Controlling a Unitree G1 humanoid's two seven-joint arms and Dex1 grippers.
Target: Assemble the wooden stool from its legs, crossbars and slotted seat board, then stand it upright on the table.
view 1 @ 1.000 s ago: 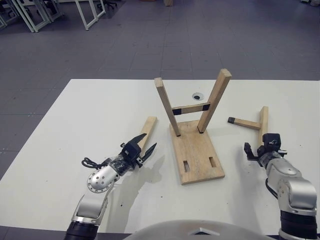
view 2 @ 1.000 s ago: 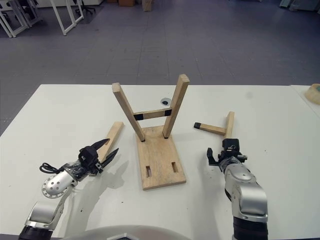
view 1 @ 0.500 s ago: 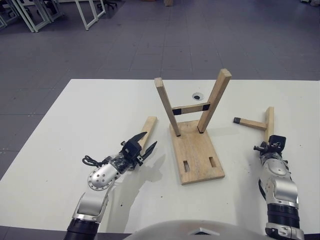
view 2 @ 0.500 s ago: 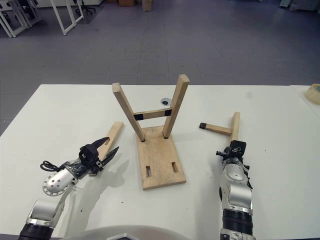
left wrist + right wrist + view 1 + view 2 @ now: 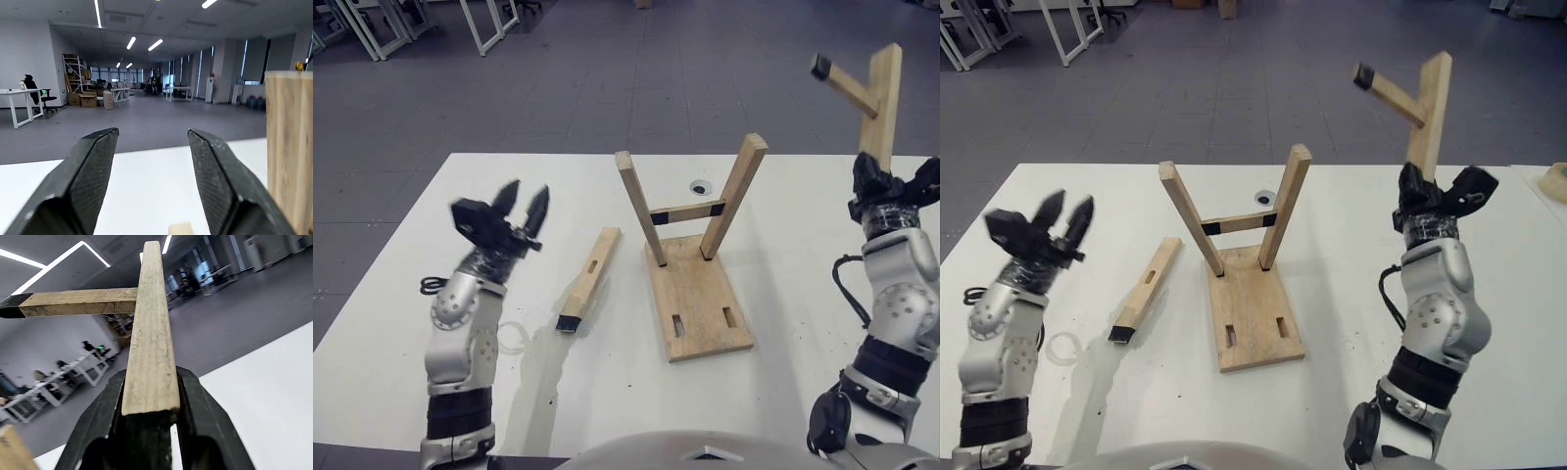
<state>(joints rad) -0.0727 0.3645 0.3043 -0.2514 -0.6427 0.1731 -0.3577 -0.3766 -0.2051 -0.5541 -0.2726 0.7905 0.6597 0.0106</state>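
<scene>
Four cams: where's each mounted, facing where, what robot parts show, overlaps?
Left eye view: head, facing forward and down at the table; both arms, left claw open, right claw holding the leg with crossbar.
Right eye view: same head, scene and arms.
Left wrist view: left wrist, facing level over the table; own fingers.
Right wrist view: right wrist, facing along the held leg; own fingers.
Shared: both eyes show the seat board.

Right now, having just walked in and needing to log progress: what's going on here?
The robot is midway through building a stool. Its right tool grips a leg with a crossbar, held high over the table. Its left tool is open and empty, up at the left. The seat board lies flat with two joined legs in its far slots, near slots empty. A loose leg lies left of it.
</scene>
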